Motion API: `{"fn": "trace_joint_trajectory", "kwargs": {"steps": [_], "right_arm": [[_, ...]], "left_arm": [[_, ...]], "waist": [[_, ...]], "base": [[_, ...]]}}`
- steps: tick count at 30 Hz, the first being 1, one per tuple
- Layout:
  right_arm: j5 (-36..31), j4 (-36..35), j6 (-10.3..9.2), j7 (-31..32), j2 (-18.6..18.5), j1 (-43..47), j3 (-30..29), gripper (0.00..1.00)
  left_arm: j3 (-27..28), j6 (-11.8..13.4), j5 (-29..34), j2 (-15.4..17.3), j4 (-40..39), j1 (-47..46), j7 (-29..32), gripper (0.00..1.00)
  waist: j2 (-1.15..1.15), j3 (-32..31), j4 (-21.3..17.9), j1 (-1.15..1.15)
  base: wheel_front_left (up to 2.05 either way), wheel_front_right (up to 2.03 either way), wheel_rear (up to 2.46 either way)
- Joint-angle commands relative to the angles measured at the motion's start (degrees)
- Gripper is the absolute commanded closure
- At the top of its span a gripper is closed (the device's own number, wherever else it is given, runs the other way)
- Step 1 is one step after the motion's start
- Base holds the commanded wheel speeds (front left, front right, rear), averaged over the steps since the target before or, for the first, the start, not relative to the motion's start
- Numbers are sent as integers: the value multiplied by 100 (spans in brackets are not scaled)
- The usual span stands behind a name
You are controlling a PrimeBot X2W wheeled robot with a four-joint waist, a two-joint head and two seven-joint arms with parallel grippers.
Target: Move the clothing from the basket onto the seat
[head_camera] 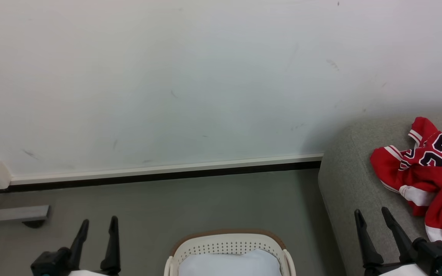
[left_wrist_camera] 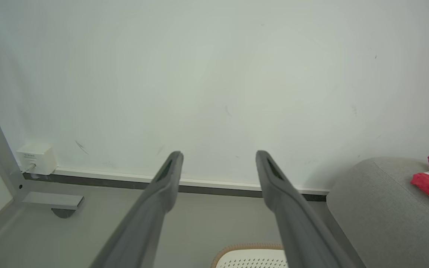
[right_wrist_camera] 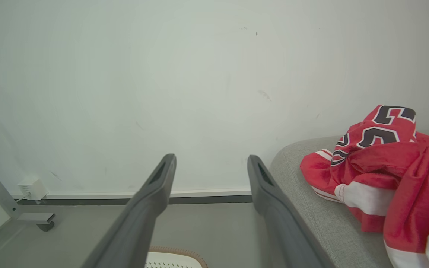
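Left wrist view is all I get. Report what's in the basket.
Observer: The basket holds a pale blue-white pad; no red cloth shows in the part seen.
Operator: Describe the red pile.
Observer: The clothing lies crumpled on the sofa, black white-edged numbers showing.
Operator: Give the right gripper.
Observer: The right gripper hovers over the sofa's near edge, jaws open and empty, short of the clothing.

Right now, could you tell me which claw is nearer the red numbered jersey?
Right. The right claw is just left of the red numbered jersey on the grey fabric sofa; the left claw is beyond the cream perforated basket.
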Motion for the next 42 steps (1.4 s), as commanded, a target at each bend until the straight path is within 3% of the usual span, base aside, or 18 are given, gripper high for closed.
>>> {"fn": "trace_joint_trajectory", "kwargs": {"steps": [1,12,13,16,26,42], "right_arm": [[22,-13,-13,-18,-34,-67,1,0],[29,-13,-13,-18,-16,-76,-1,0],[22,9,0,1,-2,9,18,100],[99,121,0,43,20,103,19,100],[1250,11,-1,391,80,73,-235,100],[2548,-114,-3,775,151,42,-511,100]], "left_arm": [[36,-26,53,-13,10,-33,-1,0],[73,-36,43,-58,-61,-77,-1,0],[66,-25,14,-61,-47,-29,1,100],[80,-25,-66,-103,100,29,43,100],[125,-27,-1376,-102,28,-34,405,100],[145,-30,-2857,-101,-80,-83,774,100]], "waist": [[0,-5,-3,0],[0,22,8,0],[0,22,5,0],[0,24,6,0],[0,49,50,0],[0,83,109,0]], "base": [[0,0,0],[0,0,0],[0,0,0],[0,0,0],[0,0,0],[0,0,0]]}}
